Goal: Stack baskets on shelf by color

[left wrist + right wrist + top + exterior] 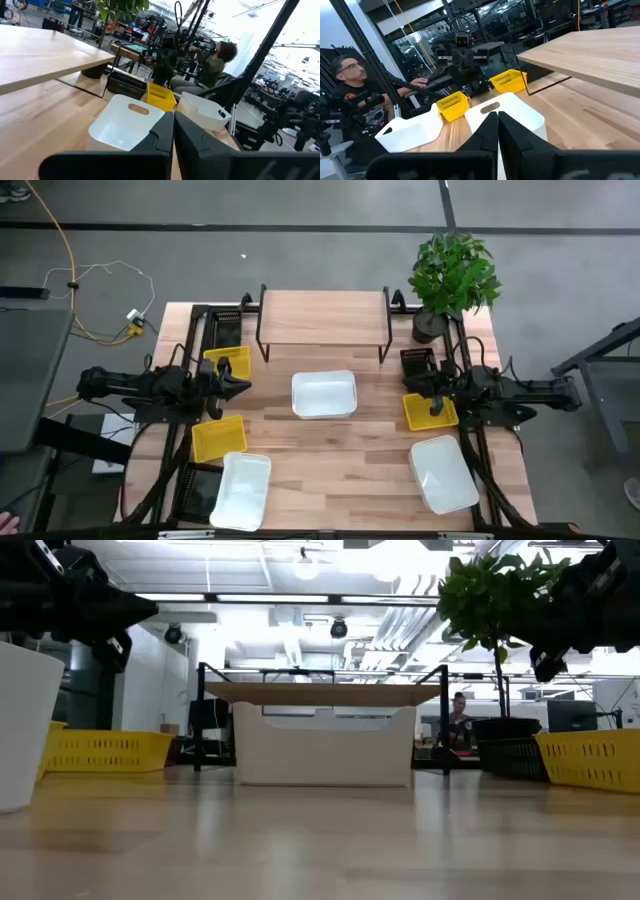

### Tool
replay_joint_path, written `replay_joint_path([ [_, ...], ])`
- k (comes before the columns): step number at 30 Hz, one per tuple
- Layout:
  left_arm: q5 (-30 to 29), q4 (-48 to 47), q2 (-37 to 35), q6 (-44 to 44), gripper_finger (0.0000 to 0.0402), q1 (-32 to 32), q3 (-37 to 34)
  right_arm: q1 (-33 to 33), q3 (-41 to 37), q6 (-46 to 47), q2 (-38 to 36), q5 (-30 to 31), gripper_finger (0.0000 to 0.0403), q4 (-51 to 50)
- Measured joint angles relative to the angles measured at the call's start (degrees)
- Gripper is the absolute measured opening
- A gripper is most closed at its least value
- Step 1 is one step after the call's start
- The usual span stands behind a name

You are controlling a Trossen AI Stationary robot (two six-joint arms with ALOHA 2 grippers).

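Observation:
The shelf stands at the table's far side, its wooden top bare. One white basket sits on the table in front of it, also seen in the low view. Two more white baskets lie near left and near right. Yellow baskets rest at left and at right. Black baskets sit at far left and at right. My left gripper hovers shut between the left yellow baskets. My right gripper hovers shut over the right yellow basket.
A potted plant stands at the far right corner beside the shelf. Bare table lies between the centre white basket and the near edge. A person sits beyond the table's right side, and a person beyond its left side.

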Motion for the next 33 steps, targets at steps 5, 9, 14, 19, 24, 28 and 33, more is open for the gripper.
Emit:
replay_joint_path([
  [5,0.0,0.0,0.0,0.0,0.0001,0.0,0.0,0.0,0.0,0.0,0.0,0.0,0.0000,0.0],
  [9,0.0,0.0,0.0,0.0,0.0001,0.0,0.0,0.0,0.0,0.0,0.0,0.0,0.0000,0.0],
  [14,0.0,0.0,0.0,0.0,0.0001,0.0,0.0,0.0,0.0,0.0,0.0,0.0,0.0000,0.0],
  [19,0.0,0.0,0.0,0.0,0.0001,0.0,0.0,0.0,0.0,0.0,0.0,0.0,0.0000,0.0],
  [24,0.0,0.0,0.0,0.0,0.0001,0.0,0.0,0.0,0.0,0.0,0.0,0.0,0.0000,0.0],
  [28,0.0,0.0,0.0,0.0,0.0001,0.0,0.0,0.0,0.0,0.0,0.0,0.0,0.0000,0.0],
  [33,0.0,0.0,0.0,0.0,0.0001,0.0,0.0,0.0,0.0,0.0,0.0,0.0,0.0000,0.0],
])
